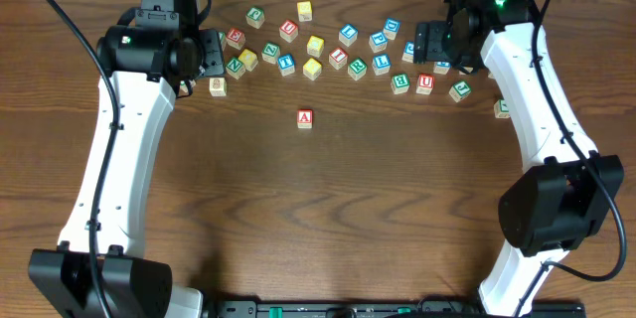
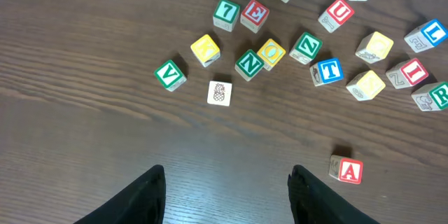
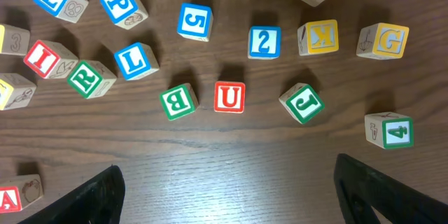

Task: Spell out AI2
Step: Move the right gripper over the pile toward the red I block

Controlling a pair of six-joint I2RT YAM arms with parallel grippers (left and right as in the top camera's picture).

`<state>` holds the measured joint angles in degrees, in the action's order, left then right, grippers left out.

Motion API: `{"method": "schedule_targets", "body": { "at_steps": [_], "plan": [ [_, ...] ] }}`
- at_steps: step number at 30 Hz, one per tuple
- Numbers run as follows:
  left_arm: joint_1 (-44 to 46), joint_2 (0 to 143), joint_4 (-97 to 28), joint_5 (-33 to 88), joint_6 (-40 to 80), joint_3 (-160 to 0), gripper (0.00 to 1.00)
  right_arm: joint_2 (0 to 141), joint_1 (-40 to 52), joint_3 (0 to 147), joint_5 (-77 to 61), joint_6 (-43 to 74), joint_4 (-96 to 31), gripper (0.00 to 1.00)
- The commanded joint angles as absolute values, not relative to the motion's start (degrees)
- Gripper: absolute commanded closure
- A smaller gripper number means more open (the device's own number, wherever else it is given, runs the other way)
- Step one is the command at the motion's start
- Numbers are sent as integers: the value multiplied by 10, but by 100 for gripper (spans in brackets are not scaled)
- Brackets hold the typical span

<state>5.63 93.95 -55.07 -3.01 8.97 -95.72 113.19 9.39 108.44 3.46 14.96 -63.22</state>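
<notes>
left pincer [image 2: 227,182] was released, empty | right pincer [image 3: 227,175] was released wide, empty | A cube [image 2: 348,171] sat well to the right of left pincer | I cube [image 3: 42,57] and 2 cube [image 3: 264,42] lay ahead of right pincer

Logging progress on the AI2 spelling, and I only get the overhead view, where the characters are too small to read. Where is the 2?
Observer: In the right wrist view, the blue 2 sits face up between a blue 5 and a yellow K.
Operator: And the I?
Observer: The red I lies near that view's left edge, beside a green R.
Operator: Is either tool holding anything?
Observer: No. The left tool and right tool both stand open and empty.
</notes>
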Motion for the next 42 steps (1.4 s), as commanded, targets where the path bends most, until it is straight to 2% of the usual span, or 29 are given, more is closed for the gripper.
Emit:
{"method": "schedule_targets", "body": {
  "at_steps": [1, 42],
  "plan": [
    [54, 937, -549, -39, 84, -957, 44, 1136, 99, 1097, 42, 156, -635, 10],
    [54, 937, -551, -28, 84, -957, 44, 1136, 118, 1097, 37, 159, -639, 9]
  ]
}}
